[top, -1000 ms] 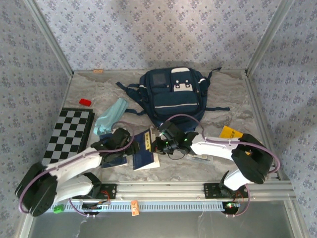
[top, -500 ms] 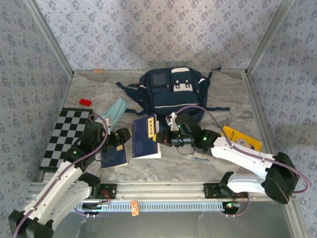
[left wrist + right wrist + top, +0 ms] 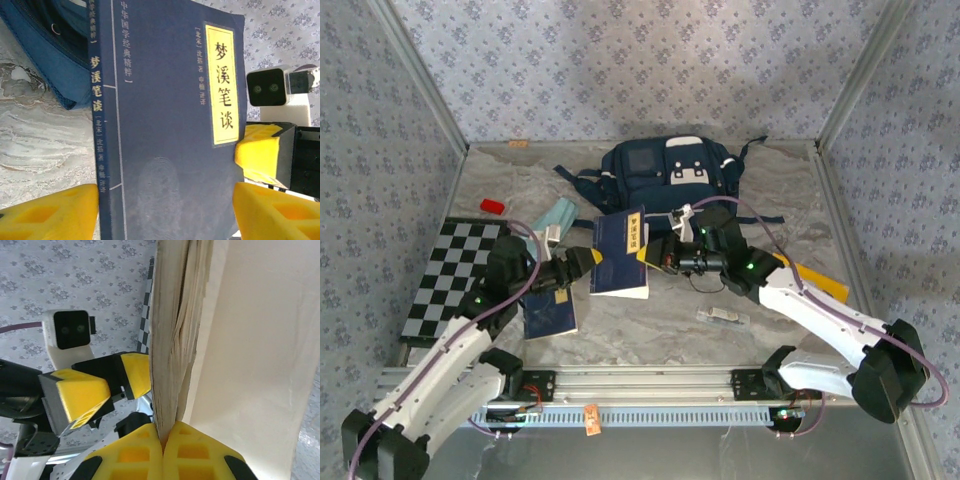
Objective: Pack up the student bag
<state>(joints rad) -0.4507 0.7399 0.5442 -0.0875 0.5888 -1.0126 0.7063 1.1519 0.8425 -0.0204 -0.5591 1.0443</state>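
Note:
The student bag (image 3: 665,175), a navy backpack with white patches, stands at the back of the table; its blue fabric (image 3: 50,65) shows in the left wrist view. A navy book (image 3: 620,252) with a yellow title label hangs tilted in front of the bag. My right gripper (image 3: 656,258) is shut on its page edge (image 3: 172,340), the fingertips (image 3: 163,432) pinched together. My left gripper (image 3: 586,260) is open at the spine side. Its yellow fingers (image 3: 50,212) stand apart in front of the book cover (image 3: 165,125).
A second navy book (image 3: 550,312) lies flat near the left arm. A checkerboard (image 3: 455,280) lies at the left, with a red block (image 3: 493,206) and a pale teal cloth (image 3: 552,218) behind it. A yellow book (image 3: 820,280) and a small packet (image 3: 723,316) lie at the right.
The right gripper has lifted the book off the table and carried it back toward the bag. The left arm swung out and its open gripper came up to the book's spine.

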